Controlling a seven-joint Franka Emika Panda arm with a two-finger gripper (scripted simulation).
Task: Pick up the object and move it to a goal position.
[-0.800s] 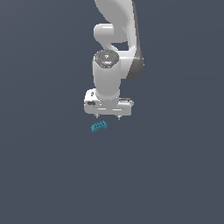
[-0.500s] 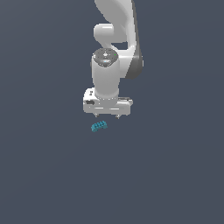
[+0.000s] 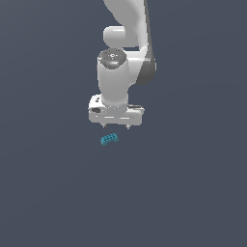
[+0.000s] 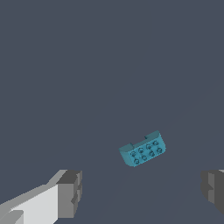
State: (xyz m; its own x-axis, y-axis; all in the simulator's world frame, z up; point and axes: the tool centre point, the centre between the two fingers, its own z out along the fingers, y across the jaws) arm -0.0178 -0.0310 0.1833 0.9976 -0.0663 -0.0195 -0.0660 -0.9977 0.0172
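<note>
The object is a tiny teal-blue oblong block (image 3: 109,139) with small studs, lying on the plain grey floor. In the wrist view the block (image 4: 143,149) lies tilted, ahead of the gap between the two fingers and nearer the one at the picture's right edge. My white gripper (image 3: 116,127) hangs just above and slightly to the exterior view's right of the block, not touching it. The jaws stand wide apart and hold nothing. One grey fingertip (image 4: 70,192) shows well; the other (image 4: 213,188) is cut by the picture's edge.
The white arm (image 3: 123,58) rises from the gripper to the top of the exterior view. The floor (image 3: 193,193) is a plain dark grey surface with no other objects or edges in view.
The arm and gripper have shifted slightly to the exterior view's left and a little higher, farther above the block. The block has not moved.
</note>
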